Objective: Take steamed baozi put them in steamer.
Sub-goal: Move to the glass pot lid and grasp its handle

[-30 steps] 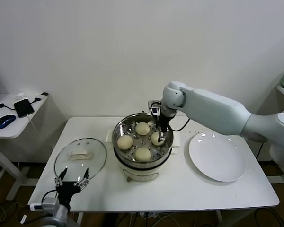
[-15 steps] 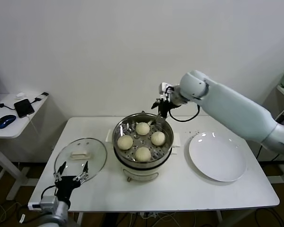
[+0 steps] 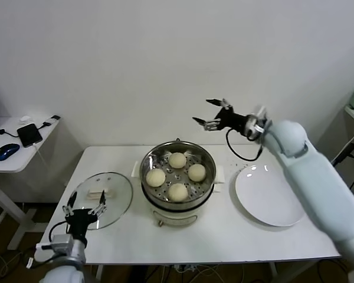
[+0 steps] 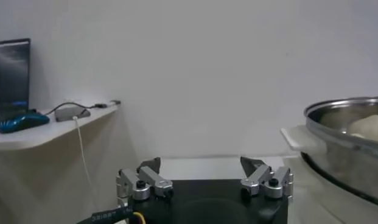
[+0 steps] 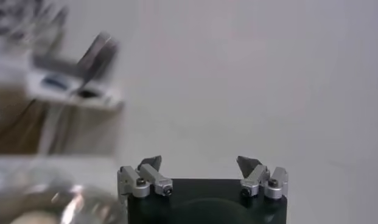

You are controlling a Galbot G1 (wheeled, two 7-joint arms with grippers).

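Resting in the steamer (image 3: 178, 203), four steamed baozi (image 3: 177, 160), right gripper (image 3: 210, 115) raised, fingers spread empty, left gripper (image 3: 82, 203) likewise

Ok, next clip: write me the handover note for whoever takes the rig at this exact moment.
Right pincer: open, empty, raised in the air above the steamer's right side.
Left pincer: open, empty, raised over the table's near left part, by the glass lid.
Buns: all four baozi sit on the perforated tray inside the steamer.
Plate: bare, right of the steamer.
Done: loading looks complete.
Left: no more buns in view to move; the lid lies off the pot, on the table.
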